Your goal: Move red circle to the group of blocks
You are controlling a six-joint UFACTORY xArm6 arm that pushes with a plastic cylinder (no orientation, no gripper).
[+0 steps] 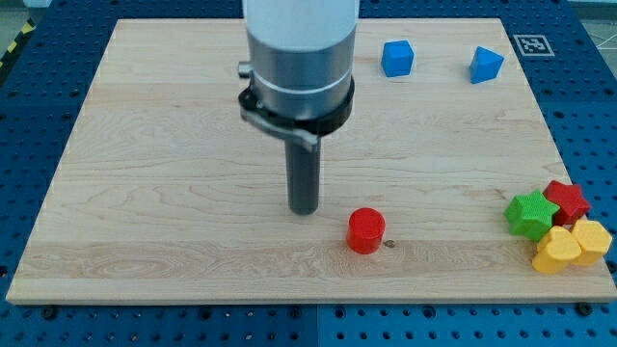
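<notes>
The red circle (366, 230) is a short red cylinder lying on the wooden board (145, 193), low and a little right of the middle. My tip (305, 209) rests on the board just to the left of and slightly above the red circle, a small gap apart from it. The group of blocks sits at the view's lower right edge: a green star (531, 213), a red star (568, 200), a yellow block (556, 251) and another yellow block (591, 239), packed together.
A blue cube (397, 58) and a blue triangular block (486, 65) lie near the view's top right. A small black-and-white marker (529, 43) is at the board's top right corner. The board rests on a blue perforated table.
</notes>
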